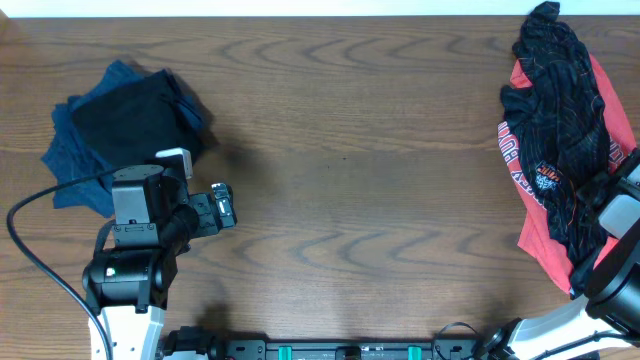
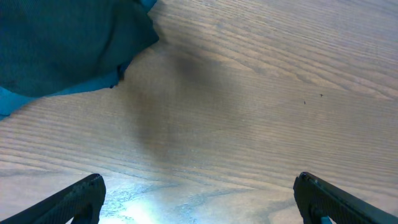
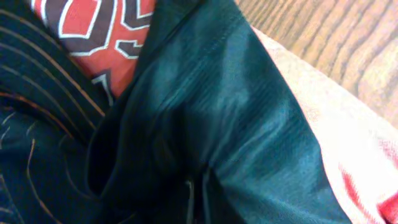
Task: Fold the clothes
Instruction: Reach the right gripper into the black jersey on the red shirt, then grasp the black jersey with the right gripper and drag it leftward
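Far L of the table (image 1: pixel 350 150), near the back edge: a dark blue pile (image 1: pixel 120 125) of cloth, loosely folded w/ a darker piece on top. In the L wrist view a corner of it shows top L.

Just in front of the pile is the L arm (image 1: pixel 135 250), forearm pointing twd table centre. L gripper (image 1: pixel 222 205) is over bare wood just R of the pile and not touching it. Wrist cam shows both fingers (image 2: pixel 71 202) spread wide w/ nothing btwn them but tabletop.

Middle of the table: bare wood grain.

Far R: the black jersey (image 1: pixel 560 110), crumpled in a long heap running from the back edge twd the front. Thin pale/orange contour lines show on it, plus a small orange-white logo (image 1: pixel 545 180). It lies on top of a red garment (image 1: pixel 540 245) that sticks out on both sides, white block lettering (image 1: pixel 507 150) along its L edge.

R arm (image 1: pixel 620 260) comes in at the front R corner, its wrist right at the jersey. R wrist cam is filled by black fabric, w/ red cloth top L. R gripper's fingers aren't visible in any view, but the jaws are shut; can't tell whether they hold cloth.
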Controlling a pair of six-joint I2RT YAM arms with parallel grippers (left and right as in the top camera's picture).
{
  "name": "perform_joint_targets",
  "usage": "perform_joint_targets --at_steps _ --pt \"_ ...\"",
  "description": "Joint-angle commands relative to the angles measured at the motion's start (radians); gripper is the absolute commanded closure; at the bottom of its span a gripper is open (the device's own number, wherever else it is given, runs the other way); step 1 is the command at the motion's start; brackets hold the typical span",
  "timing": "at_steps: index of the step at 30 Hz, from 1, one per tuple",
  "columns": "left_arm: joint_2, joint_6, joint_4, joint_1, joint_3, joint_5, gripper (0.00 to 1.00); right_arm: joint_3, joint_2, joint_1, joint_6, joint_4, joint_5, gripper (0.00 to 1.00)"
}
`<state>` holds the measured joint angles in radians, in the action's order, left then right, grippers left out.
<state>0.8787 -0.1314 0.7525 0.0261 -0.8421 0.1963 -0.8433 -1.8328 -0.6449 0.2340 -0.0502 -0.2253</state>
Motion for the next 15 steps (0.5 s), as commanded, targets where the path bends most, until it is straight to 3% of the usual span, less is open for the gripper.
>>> perform_joint_targets --at_steps 1,11,15 --pt "0.002 -0.005 -0.001 0.001 -0.021 0.005 0.02 0.001 -0.012 -0.009 0.005 0.013 0.027 0.99" --pt "0.002 -0.005 -0.006 0.001 -0.021 0.005 0.02 -0.009 0.162 -0.002 0.005 0.040 0.056 0.99" --pt "0.002 -0.005 -0.005 0.001 -0.021 0.005 0.02 -0.009 0.262 0.035 -0.029 0.055 0.167 0.99"
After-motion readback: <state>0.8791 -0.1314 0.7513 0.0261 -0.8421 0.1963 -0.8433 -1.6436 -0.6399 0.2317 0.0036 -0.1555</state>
